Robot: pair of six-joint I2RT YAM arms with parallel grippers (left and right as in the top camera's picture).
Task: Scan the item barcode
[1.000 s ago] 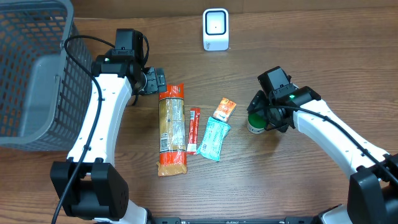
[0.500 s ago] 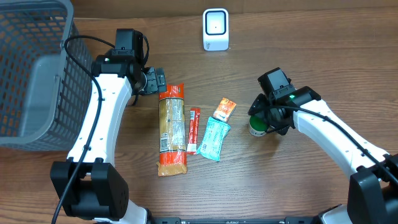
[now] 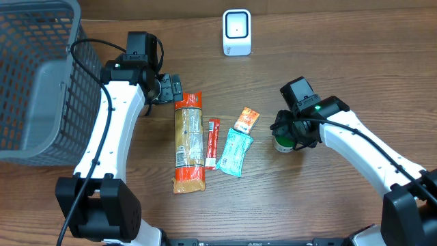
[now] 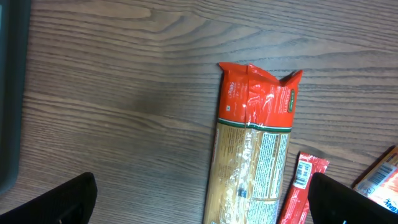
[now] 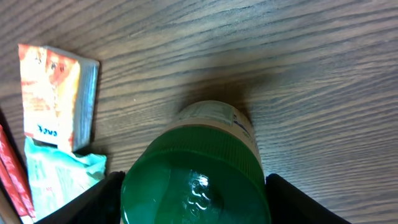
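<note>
Since a second ago your right claw (image 5: pixel 193 199) has narrowed astride the green-lidded jar (image 5: pixel 196 162), grip unclear; your left claw (image 4: pixel 204 198) gapes wide.

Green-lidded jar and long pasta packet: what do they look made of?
The round green lid looks like glossy moulded plastic, going by its sharp highlights and embossed marks. The jar body below it is pale with a printed label; whether plastic or glass is unclear. The long pasta packet looks like thin shiny plastic film, clear in the middle and crinkled red at its sealed end.
</note>
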